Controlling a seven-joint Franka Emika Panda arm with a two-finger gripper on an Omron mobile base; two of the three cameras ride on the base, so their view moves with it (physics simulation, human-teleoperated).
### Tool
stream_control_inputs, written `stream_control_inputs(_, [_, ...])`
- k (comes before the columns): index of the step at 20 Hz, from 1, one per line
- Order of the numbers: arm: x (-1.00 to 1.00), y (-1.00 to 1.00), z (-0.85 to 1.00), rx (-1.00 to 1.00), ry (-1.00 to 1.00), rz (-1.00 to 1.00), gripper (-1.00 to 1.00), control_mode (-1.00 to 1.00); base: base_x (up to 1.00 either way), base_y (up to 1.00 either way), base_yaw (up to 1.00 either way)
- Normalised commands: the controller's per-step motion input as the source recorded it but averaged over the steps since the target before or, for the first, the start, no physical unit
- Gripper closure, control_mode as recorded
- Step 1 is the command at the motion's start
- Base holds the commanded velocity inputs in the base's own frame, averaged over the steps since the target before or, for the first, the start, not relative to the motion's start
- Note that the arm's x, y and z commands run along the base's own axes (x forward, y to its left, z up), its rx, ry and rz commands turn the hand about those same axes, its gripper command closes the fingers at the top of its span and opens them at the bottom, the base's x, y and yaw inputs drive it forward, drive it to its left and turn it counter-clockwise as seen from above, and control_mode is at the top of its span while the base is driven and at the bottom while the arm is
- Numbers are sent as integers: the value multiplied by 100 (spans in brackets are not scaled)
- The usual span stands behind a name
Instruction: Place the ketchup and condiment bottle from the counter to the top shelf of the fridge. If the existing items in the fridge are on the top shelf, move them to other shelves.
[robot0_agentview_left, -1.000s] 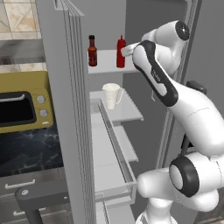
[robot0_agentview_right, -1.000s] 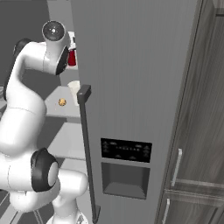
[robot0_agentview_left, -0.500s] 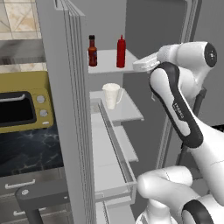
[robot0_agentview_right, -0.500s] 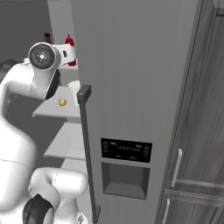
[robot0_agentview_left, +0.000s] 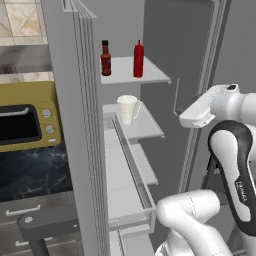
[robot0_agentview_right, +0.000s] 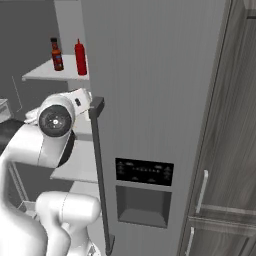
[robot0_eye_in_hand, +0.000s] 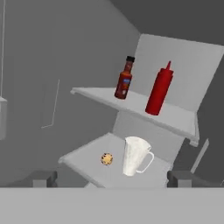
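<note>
The red ketchup (robot0_agentview_left: 138, 59) (robot0_agentview_right: 80, 58) (robot0_eye_in_hand: 159, 89) and the dark condiment bottle (robot0_agentview_left: 105, 58) (robot0_agentview_right: 56, 54) (robot0_eye_in_hand: 124, 78) stand upright side by side on the fridge's top shelf (robot0_agentview_left: 152, 76) (robot0_eye_in_hand: 131, 106). My gripper (robot0_eye_in_hand: 112, 179) is open and holds nothing. Its two dark fingertips (robot0_eye_in_hand: 43, 177) stand wide apart, well back from the shelves. In the left base view my gripper (robot0_agentview_left: 186, 118) hangs outside the fridge, to the right of the second shelf and below the bottles.
A white mug (robot0_agentview_left: 127, 109) (robot0_eye_in_hand: 134, 156) and a small round cookie (robot0_eye_in_hand: 106, 159) sit on the second shelf. The open fridge door (robot0_agentview_left: 75, 125) stands at left, a yellow toaster oven (robot0_agentview_left: 25, 122) behind it. The other fridge door (robot0_agentview_right: 150, 100) with its dark handle (robot0_agentview_right: 97, 165) is shut.
My arm has drawn back from the top shelf, away from the ketchup, and swung down to the right outside the fridge. Both bottles stay where they stood.
</note>
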Motion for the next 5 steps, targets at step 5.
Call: stream_control_inputs(5, [-100,-29,-72,-14,-2,23,-100,-100,0,0,0])
